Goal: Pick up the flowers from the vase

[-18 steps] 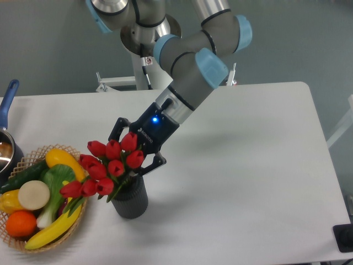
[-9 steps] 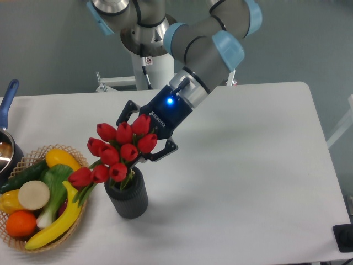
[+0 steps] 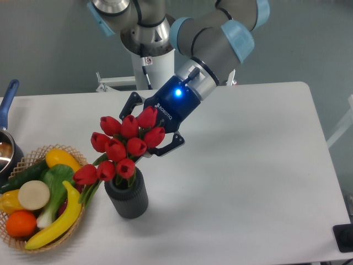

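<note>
The flowers [image 3: 122, 144], a bunch of red tulip buds on green stems, rise out of the dark grey ribbed vase [image 3: 127, 197] near the table's front left. Their stems still reach down into the vase's mouth. My gripper [image 3: 144, 132] comes in from the upper right, tilted, with its black fingers [image 3: 169, 148] closed around the bunch just behind the buds. The buds hide the fingertips and the exact grip point.
A woven basket [image 3: 75, 221] with a banana, an orange, a cucumber and other produce sits just left of the vase, touching distance from the lowest buds. A pot with a blue handle [image 3: 7, 96] is at the far left edge. White table [image 3: 242, 176] extends to the right.
The gripper has moved up and slightly right with the flowers in it. The bunch has risen higher out of the vase; the vase has stayed in place.
</note>
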`<move>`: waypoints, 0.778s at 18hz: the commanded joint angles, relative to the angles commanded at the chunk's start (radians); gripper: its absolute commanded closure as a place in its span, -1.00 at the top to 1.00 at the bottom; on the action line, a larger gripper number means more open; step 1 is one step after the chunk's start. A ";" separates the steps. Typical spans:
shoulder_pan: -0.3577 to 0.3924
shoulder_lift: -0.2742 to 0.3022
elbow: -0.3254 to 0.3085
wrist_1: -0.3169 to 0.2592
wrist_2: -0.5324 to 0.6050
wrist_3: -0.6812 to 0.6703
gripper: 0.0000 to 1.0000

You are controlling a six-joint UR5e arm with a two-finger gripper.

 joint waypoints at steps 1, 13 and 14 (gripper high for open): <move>0.003 0.000 0.000 0.000 -0.015 0.002 0.11; 0.046 0.000 0.005 0.000 -0.112 0.000 0.08; 0.048 0.000 0.006 0.000 -0.121 0.000 0.08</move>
